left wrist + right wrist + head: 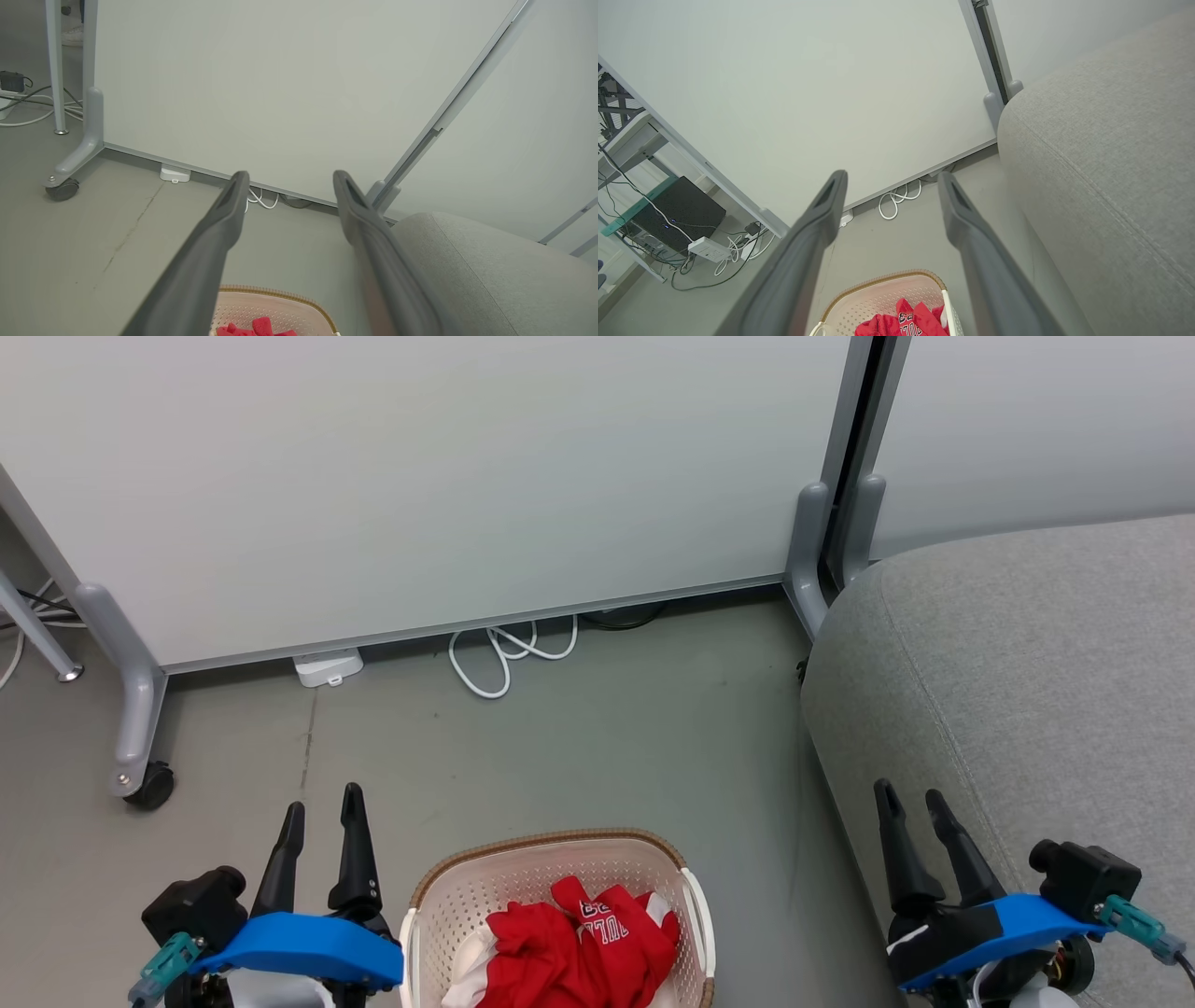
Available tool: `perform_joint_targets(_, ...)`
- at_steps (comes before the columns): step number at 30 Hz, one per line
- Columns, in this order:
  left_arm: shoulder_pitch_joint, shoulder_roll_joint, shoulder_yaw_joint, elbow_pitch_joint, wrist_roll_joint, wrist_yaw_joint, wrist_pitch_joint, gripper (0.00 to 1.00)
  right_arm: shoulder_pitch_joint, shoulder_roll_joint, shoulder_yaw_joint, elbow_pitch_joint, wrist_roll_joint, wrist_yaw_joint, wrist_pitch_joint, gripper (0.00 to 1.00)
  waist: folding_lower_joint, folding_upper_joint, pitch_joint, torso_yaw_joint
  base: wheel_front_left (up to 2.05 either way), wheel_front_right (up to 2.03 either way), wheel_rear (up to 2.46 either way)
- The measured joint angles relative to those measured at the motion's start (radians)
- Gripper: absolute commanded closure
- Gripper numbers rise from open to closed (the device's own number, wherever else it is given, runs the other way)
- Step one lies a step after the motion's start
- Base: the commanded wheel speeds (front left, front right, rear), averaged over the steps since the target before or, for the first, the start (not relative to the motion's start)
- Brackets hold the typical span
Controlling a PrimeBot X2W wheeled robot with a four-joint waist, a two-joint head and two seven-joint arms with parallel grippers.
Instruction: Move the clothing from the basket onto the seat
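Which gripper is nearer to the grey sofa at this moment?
Right. The right gripper hangs open over the edge of the sofa; the left gripper, also open, is over the floor on the far side of the basket.

basket (485,891) and clothing (551,957) cut off by the bottom edge.

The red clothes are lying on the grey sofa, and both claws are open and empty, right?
No: the head view shows the red clothes in the basket, not on the grey sofa. The left gripper and right gripper are indeed open and empty.
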Motion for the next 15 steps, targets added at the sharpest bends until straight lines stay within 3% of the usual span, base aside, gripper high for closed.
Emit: perform_joint_targets(15, 0.0, 0.001, -0.012, 0.034, 0.122, -0.007, -0.034, 0.0, -0.003, -0.001, 0.013, 0.007, -0.142, 0.0, -0.015, 0.0, 0.0, 0.0, -0.007, 0.006, 0.0, 0.0, 0.0)
